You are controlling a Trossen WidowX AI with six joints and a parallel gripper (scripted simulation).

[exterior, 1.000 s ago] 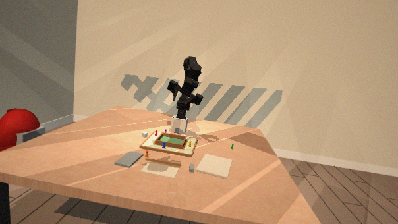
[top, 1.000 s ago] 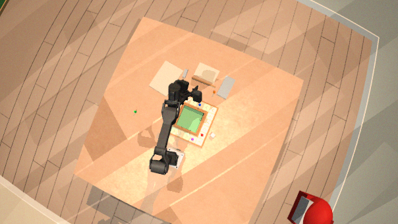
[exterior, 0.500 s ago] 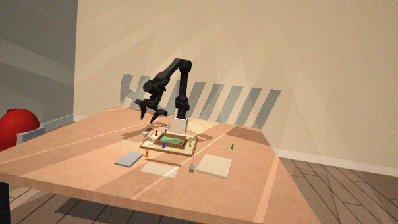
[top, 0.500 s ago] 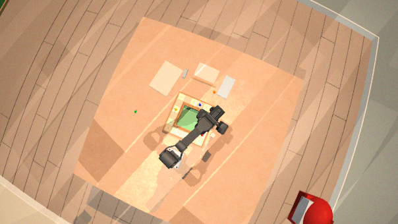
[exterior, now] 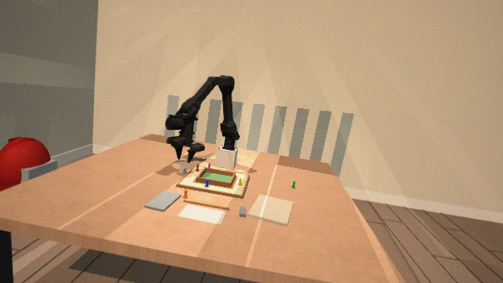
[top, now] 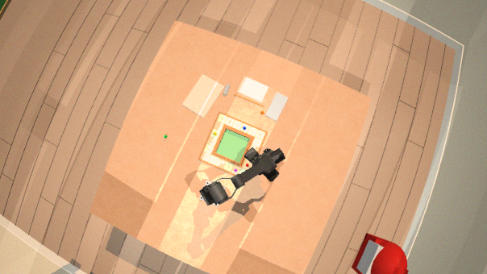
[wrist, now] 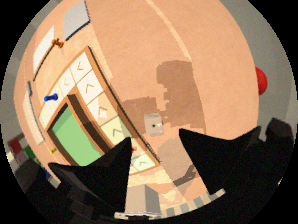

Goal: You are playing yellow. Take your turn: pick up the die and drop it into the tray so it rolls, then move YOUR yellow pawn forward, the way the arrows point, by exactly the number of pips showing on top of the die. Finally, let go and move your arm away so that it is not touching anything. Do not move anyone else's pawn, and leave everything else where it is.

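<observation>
Board (exterior: 243,188) at mid-tabletop (exterior: 104,216), tray (exterior: 200,174) set within it; die (exterior: 182,170) just left of the board, beneath the fingers (exterior: 180,155).

Room: cream wall (exterior: 333,62) filling the upper right of the exterior view, crossed by slatted grey shadow bars. Grey wall (exterior: 46,83) at upper left. Pale baseboard (exterior: 416,201) at right. Floor (exterior: 437,245): brown wood planks, lower right. Furniture: large light-wood table (exterior: 83,208) with paler stripes; red rounded seat (exterior: 21,160) at left edge.
</observation>
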